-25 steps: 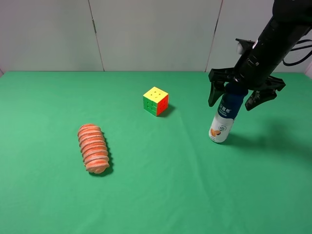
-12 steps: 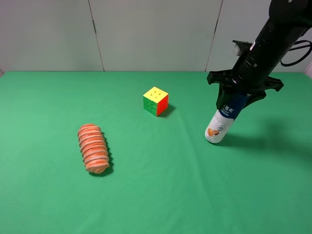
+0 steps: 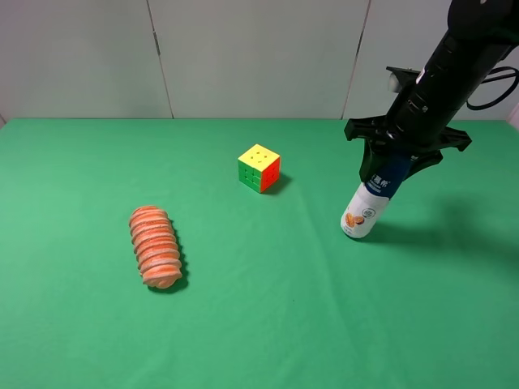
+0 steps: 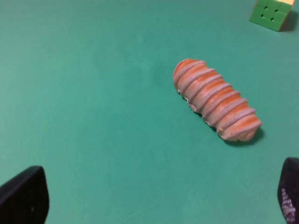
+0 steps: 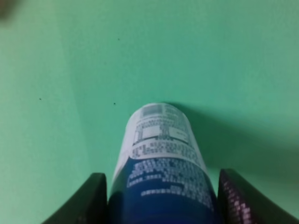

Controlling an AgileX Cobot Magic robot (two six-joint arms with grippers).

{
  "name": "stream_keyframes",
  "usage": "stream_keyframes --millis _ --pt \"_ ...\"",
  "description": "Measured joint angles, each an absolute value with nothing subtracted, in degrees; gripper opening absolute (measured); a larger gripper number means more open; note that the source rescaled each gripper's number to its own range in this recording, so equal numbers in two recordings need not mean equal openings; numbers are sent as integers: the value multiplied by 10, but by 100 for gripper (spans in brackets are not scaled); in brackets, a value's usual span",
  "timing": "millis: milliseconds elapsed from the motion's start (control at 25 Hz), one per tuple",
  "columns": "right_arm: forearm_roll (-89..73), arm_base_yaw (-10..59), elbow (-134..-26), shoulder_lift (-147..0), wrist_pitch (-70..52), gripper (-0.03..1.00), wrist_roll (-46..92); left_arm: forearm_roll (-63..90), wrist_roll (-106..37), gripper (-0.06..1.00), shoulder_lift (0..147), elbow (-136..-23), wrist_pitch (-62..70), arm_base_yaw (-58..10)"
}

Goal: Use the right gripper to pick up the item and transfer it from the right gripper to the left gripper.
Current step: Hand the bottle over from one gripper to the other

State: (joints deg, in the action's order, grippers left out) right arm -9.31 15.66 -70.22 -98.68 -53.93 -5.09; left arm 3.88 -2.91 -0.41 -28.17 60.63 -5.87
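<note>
Starting at the left, the left gripper appears only in its own wrist view, where its two dark fingertips stand wide apart at the frame's corners with nothing between them, above the green cloth-covered table. An orange ribbed roll of soft-looking material lies on its side on the left half of the cloth. Well apart from it, near the middle and farther back, sits a multicoloured puzzle cube with its yellow face up. Right of the cube stands the slim cylindrical bottle, with a dark blue upper part and a white lower body bearing an orange picture. It tilts, its top leaning rightward, its base at the cloth. The black two-fingered right gripper is clamped on the bottle's blue upper part, one flat finger on each side.
</note>
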Motion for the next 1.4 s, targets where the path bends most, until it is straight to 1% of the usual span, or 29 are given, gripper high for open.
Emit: stream_keyframes --millis 120,320,520,760,1040,1160,1400 --pt "-94 157 -707 -962 -535 2 -34 39 -29 100 -4 -282 606 -59" --pt "-135 147 -695 -858 -498 2 5 39 -29 100 -4 -282 606 -59" --pt "-254 124 -633 -769 -457 2 104 39 -29 100 -4 -282 606 -59" --pt "-457 87 -521 -690 -419 2 268 39 -29 100 -4 -282 606 -59" --pt "-731 82 -412 -672 -406 2 506 39 -29 100 -4 -282 606 -59" --pt "-775 82 -401 -672 -401 2 559 39 -29 100 -4 -282 606 -59" --pt "-792 82 -401 -672 -351 2 594 39 -29 100 -4 -282 606 -59"
